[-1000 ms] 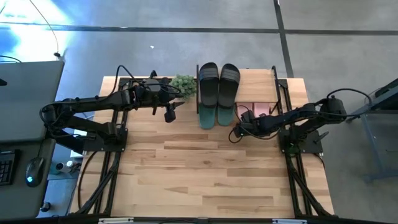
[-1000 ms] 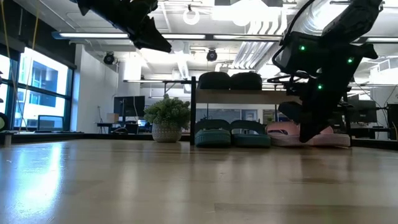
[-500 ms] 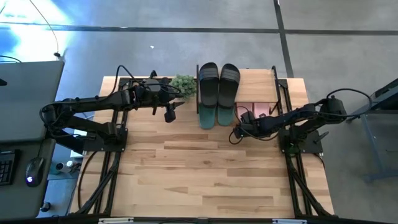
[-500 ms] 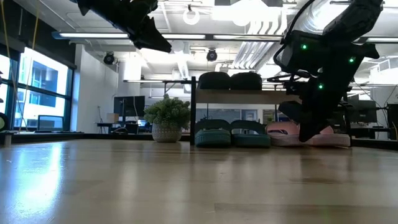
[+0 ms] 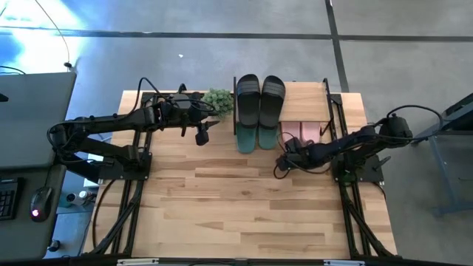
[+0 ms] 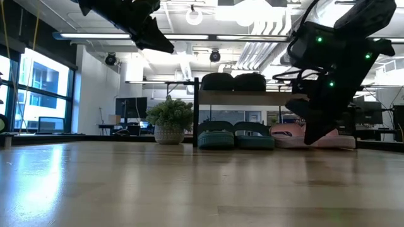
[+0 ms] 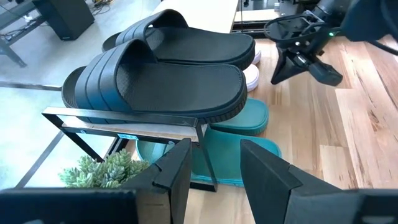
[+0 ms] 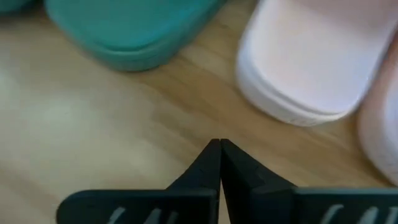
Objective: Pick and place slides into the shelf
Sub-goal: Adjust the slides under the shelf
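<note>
Wooden table (image 5: 222, 199): right pincer (image 8: 219, 163) clenched, empty, near pink slides (image 8: 311, 56); left pincer (image 7: 211, 171) released; no writing legible.

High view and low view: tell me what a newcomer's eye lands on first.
The black rubber slide pair lies on top of the low wooden-plank shelf with thin black posts, with the teal-green slide pair beneath and the pale pink slide pair beside them. The right gripper, shut and empty, hangs just in front of the pink pair.
</note>
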{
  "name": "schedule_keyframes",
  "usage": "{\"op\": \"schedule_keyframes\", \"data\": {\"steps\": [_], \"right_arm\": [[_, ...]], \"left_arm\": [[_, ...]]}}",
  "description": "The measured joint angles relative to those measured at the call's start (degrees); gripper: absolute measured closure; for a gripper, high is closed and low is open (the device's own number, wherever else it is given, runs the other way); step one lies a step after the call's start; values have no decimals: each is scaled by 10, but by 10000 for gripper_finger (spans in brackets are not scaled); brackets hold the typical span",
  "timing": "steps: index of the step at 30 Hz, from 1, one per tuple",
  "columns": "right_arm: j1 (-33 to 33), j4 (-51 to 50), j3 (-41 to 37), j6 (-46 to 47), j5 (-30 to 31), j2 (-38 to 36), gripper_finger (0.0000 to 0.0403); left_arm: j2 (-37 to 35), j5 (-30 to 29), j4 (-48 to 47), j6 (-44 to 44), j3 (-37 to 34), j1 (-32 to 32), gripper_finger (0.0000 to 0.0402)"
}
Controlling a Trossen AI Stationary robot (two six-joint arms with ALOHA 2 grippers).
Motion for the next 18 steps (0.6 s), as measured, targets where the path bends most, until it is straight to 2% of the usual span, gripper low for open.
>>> {"op": "schedule_keyframes", "data": {"steps": [3,10,18], "right_arm": [[13,35,0,-19,-10,0,403],[20,199,0,-102,-42,0,403],[5,212,0,-115,-39,17,403]], "left_arm": [[0,0,0,0,0,0,279],[0,0,0,0,0,0,279],[0,0,0,0,0,0,279]]}}
